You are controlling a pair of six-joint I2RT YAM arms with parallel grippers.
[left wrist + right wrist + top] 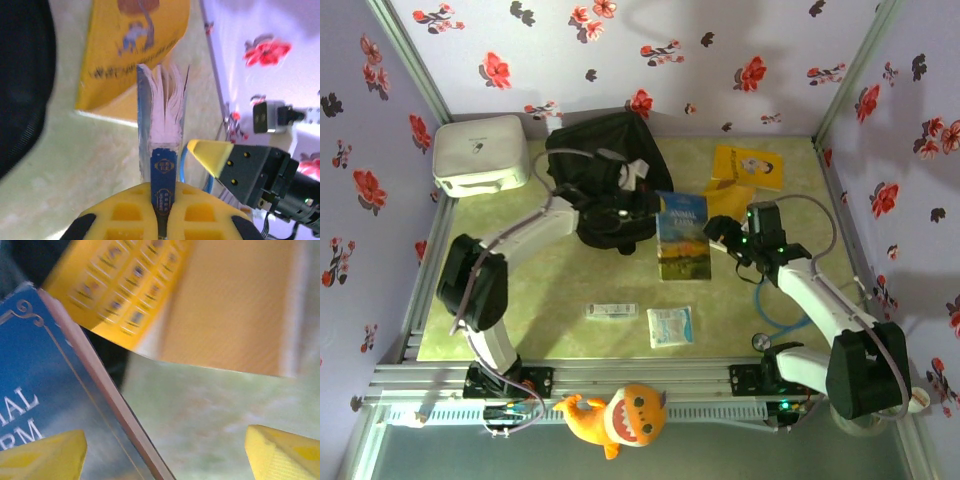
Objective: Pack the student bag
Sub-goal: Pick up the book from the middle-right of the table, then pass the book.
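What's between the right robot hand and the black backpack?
A blue book is held between the right gripper and the student bag; the top view shows it.

On the green table lie the student bag, white box, yellow book, packet and carton.

White arms, yellow tool fingertips

Bright even light; blurred wrist close-ups.
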